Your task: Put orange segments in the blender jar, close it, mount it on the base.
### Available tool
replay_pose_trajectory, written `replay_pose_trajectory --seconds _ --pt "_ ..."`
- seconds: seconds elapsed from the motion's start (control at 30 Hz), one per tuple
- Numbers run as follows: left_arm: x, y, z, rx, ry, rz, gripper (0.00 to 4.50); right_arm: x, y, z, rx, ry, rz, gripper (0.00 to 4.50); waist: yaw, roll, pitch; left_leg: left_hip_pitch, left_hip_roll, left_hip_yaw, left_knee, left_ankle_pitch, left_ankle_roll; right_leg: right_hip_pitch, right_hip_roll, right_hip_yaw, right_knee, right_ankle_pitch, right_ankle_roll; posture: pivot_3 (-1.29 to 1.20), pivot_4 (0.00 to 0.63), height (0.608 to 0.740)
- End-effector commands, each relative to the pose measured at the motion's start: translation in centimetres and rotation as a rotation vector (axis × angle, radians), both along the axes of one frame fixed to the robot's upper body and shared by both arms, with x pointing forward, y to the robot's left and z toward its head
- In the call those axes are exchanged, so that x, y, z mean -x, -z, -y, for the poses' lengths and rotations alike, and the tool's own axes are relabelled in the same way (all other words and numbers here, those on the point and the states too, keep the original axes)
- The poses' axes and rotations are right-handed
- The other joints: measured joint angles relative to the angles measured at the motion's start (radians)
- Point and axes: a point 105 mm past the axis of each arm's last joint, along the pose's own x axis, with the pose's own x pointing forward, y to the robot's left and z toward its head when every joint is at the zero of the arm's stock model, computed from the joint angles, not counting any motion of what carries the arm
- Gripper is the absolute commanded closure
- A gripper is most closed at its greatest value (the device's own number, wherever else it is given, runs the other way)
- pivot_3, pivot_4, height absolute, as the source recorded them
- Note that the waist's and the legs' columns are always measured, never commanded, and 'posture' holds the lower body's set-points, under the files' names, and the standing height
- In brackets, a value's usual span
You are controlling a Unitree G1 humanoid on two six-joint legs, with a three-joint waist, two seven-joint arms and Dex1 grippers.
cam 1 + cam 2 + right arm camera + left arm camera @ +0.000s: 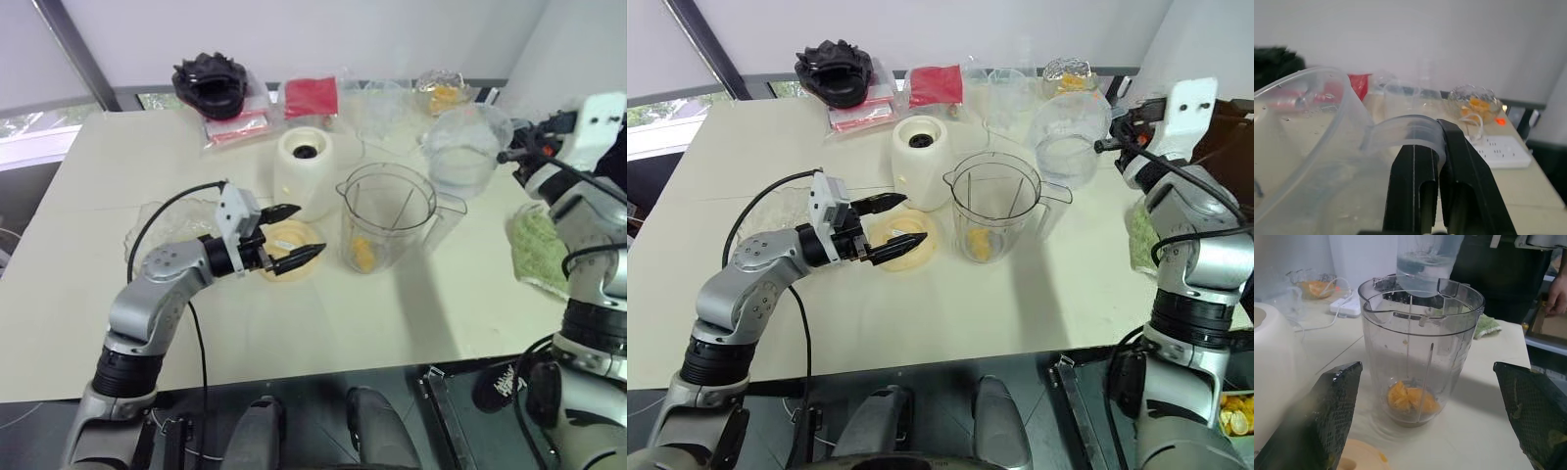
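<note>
A: Head views first. How far along is it?

B: The blender jar (386, 217) is standing open on the surface (323, 323) with orange segments (361, 255) lying at its bottom, so the filling has begun. The base (305, 166) is sitting just behind and to the jar's left, its socket bare. A flat cream lid (903, 241) is lying just left of the jar, under the left hand (292, 238), whose fingers are spread and holding nothing. Closing and mounting are not yet done, I'd judge.

A: And the right side?

B: The right hand (1114, 145) is holding a clear measuring cup (1071, 142) by its handle, aloft behind and to the right of the jar.

A: Left wrist view?

B: The two dark fingers (1320, 421) are standing wide on either side of the jar, apart from it. The segments are showing through the wall. A person's hand (1558, 293) is resting beyond the surface's far edge.

A: Right wrist view?

B: The fingers (1410, 191) are pressed together, pinching the cup's handle. A crinkled bowl (1472, 105) of more fruit is sitting far back, beside a power strip (1496, 147).

A: Room to move?

B: The front of the surface is lying open; the back is crowded, and a green cloth (539, 250) is sitting at the right edge.
</note>
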Motion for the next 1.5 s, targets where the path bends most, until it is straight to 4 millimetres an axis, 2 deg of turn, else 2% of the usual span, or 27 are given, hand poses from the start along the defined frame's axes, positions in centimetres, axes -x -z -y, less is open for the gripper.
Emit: replay_pose_trajectory --seconds 0.03,0.2,0.3,0.43,0.77,0.93,1.13,1.23,1.37,1.5 --pt "0.7 -0.9 0.3 -0.011 0.028 0.041 0.0 1.1 -1.7 1.9 -0.121 0.096 0.098 4.47 0.0 0.0 0.0 0.0 0.0 0.0 0.0 0.0 0.0 0.0 0.0 0.0 0.0 0.0 0.0 0.0 0.15 0.74" --pt "0.8 -1.1 0.2 -0.018 0.029 0.039 0.0 1.0 2.1 4.9 -0.313 0.229 0.043 4.47 0.001 0.0 0.0 0.0 0.0 0.0 0.0 0.0 0.0 0.0 0.0 0.0 0.0 0.0 0.0 0.0 0.15 0.74" --pt "0.8 -1.2 0.0 -0.024 0.028 0.036 0.0 1.0 3.7 5.9 -0.362 0.285 0.022 4.47 0.0 0.0 0.0 0.0 0.0 0.0 0.0 0.0 0.0 0.0 0.0 0.0 0.0 0.0 0.0 0.0 0.15 0.74" --pt "1.1 -1.1 0.0 -0.038 0.031 0.025 0.0 0.9 7.9 7.6 -0.419 0.377 -0.048 4.47 -0.005 0.0 0.0 0.0 0.0 0.0 0.0 0.0 0.0 0.0 0.0 0.0 0.001 0.0 0.0 0.0 0.15 0.74" --pt "1.4 -0.7 -0.2 -0.059 0.02 0.03 0.0 0.5 11.7 9.3 -0.472 0.481 -0.053 4.47 -0.006 0.001 0.0 0.002 0.0 0.002 0.0 0.0 0.0 0.0 0.0 0.001 0.004 0.0 0.0 0.0 0.15 0.74" --pt "1.3 -0.7 -0.4 -0.063 0.009 0.028 0.0 0.6 13.5 9.9 -0.439 0.533 -0.088 4.47 -0.006 0.001 0.0 0.002 0.0 0.002 0.0 0.0 0.0 0.0 0.0 0.002 0.004 0.0 0.0 0.0 0.15 0.74" --pt "1.3 -0.6 -0.5 -0.067 0.005 0.027 0.0 1.0 15.6 10.3 -0.418 0.555 -0.128 4.47 -0.007 0.001 0.0 0.002 0.0 0.002 0.0 0.0 0.0 0.0 0.0 0.002 0.003 0.0 0.0 0.0 0.15 0.74" --pt "1.2 -0.7 -0.5 -0.064 -0.001 0.032 0.0 1.3 16.9 9.7 -0.399 0.537 -0.167 4.47 -0.007 0.001 -0.001 0.002 0.0 0.002 0.0 0.0 0.0 0.0 0.0 0.002 0.004 0.0 0.0 0.0 0.15 0.74" --pt "1.1 -0.7 -0.5 -0.057 -0.001 0.031 0.0 1.6 17.0 9.8 -0.399 0.538 -0.164 3.13 -0.006 0.001 -0.001 0.003 0.0 0.002 0.0 0.0 0.0 0.001 0.0 0.002 0.003 0.0 0.0 0.0 0.15 0.74" --pt "1.0 -1.0 -0.3 -0.031 -0.004 0.028 0.0 2.0 17.0 10.1 -0.362 0.559 -0.165 0.99 -0.009 0.001 -0.001 0.003 0.0 0.002 0.001 0.0 0.0 0.001 0.0 0.002 0.003 0.0 0.0 0.0 0.15 0.74"
